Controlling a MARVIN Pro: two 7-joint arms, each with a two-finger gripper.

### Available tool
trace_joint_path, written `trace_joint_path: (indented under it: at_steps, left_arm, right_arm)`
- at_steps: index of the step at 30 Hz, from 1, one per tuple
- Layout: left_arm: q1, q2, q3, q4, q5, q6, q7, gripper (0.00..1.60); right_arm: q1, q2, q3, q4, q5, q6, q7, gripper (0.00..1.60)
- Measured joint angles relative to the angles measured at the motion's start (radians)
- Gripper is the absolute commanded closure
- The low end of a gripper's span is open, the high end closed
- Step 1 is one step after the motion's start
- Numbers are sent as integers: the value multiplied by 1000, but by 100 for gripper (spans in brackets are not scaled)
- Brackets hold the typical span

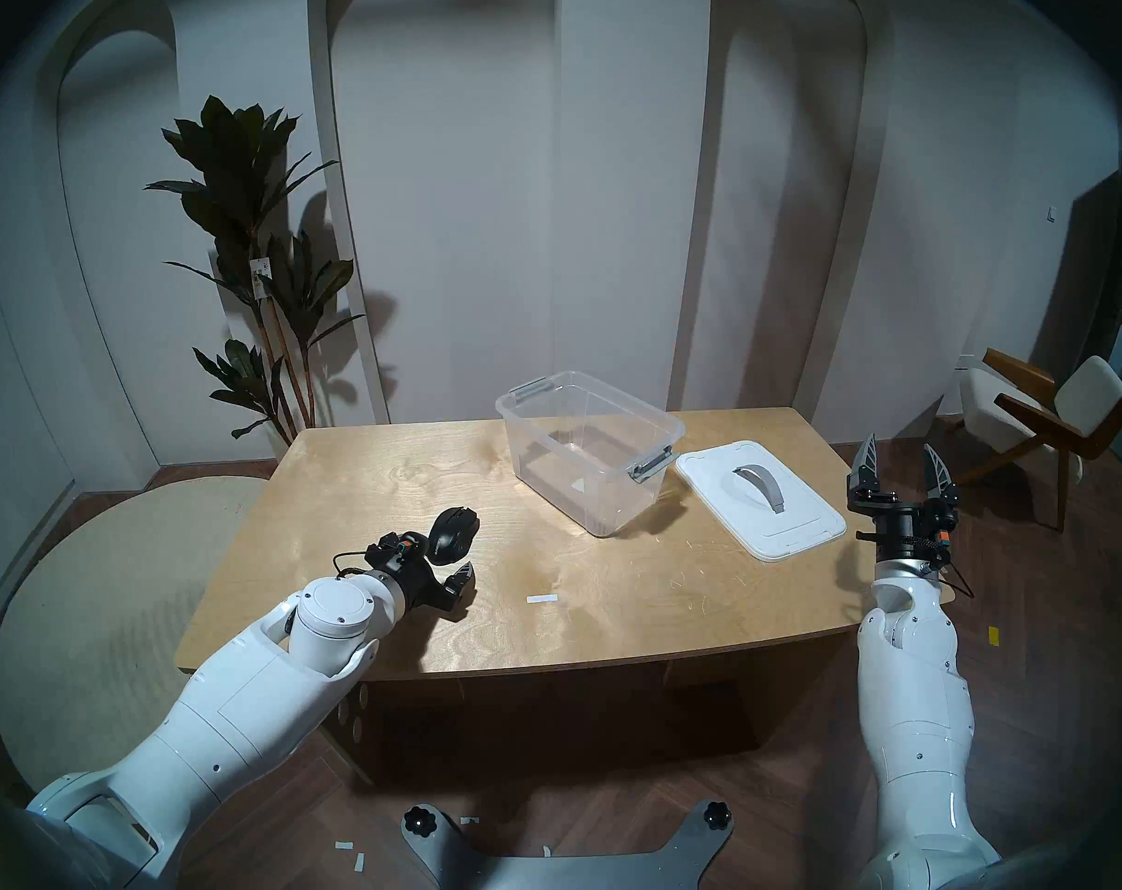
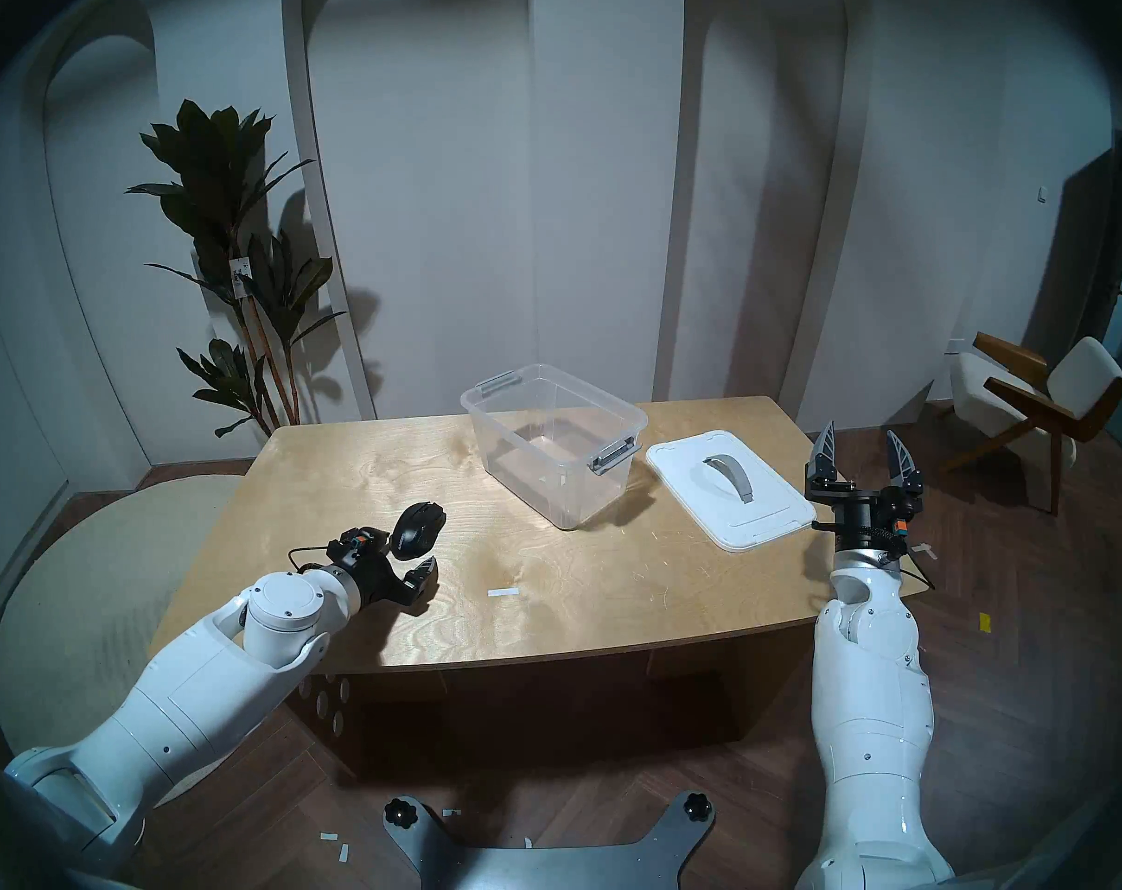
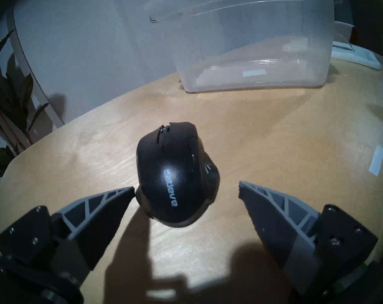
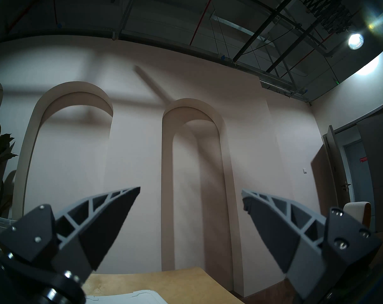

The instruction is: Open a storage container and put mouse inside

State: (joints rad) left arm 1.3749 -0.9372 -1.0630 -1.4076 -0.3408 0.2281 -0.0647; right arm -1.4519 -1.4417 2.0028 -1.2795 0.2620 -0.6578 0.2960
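The bin (image 1: 587, 449) stands open toward the far side of the table (image 1: 378, 484), grey clips (image 1: 649, 465) hanging at its ends. Its white lid (image 1: 796, 516) lies flat just right of the bin, handle up. A small white strip (image 1: 541, 599) lies on the table nearer than the bin, and a plant (image 1: 256, 259) stands off the far left corner. The mouse (image 1: 454, 534) sits on the table, well left of the bin and nearer. The left gripper (image 3: 186, 190) hangs low over it, fingers (image 3: 103, 207) spread wide on either side, gripping nothing; the left tip looks almost against the mouse's left side. The right gripper (image 1: 902, 461) is raised right of the lid, fingers wide and empty.
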Motion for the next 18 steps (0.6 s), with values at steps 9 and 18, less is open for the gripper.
trace_joint_path:
  at_steps: [9,18]
  left_arm:
    - [-80,6,-2,109,17,-25,-78,0]
    - [-151,22,20,205,7,-73,-246,0]
  right_arm:
    - [0,0,0,0,0,0,0,0]
    - [0,1,-1,0,0,0,-1,0]
